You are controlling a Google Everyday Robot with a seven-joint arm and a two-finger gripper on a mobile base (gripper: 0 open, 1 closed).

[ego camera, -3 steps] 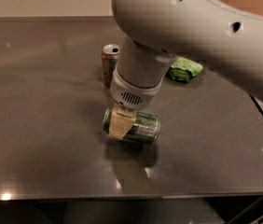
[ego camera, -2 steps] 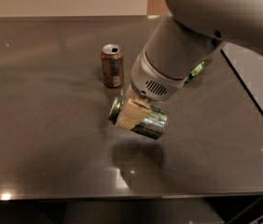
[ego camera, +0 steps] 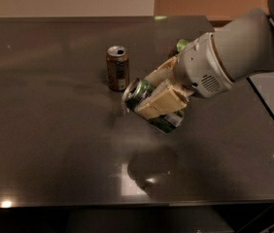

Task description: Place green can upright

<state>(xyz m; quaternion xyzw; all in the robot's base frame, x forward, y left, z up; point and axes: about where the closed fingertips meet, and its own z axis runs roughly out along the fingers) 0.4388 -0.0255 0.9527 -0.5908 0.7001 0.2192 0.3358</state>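
Observation:
The green can (ego camera: 139, 95) is a shiny dark green drink can with a silver end. It is tilted, its silver top pointing up and left, and it hangs above the dark table (ego camera: 44, 130). My gripper (ego camera: 156, 93) is shut on the can's body, its tan fingers (ego camera: 163, 101) clamped on either side. The white arm reaches in from the right. The can's shadow lies on the table just below it.
A brown-orange can (ego camera: 117, 67) stands upright on the table just left of and behind the held can. A bit of a light green snack bag (ego camera: 181, 44) shows behind the arm. The table's right edge runs close to the arm.
The green can lay on its side on the table with my gripper on it. It has been lifted off the surface and tilted, and the arm has swung to the right.

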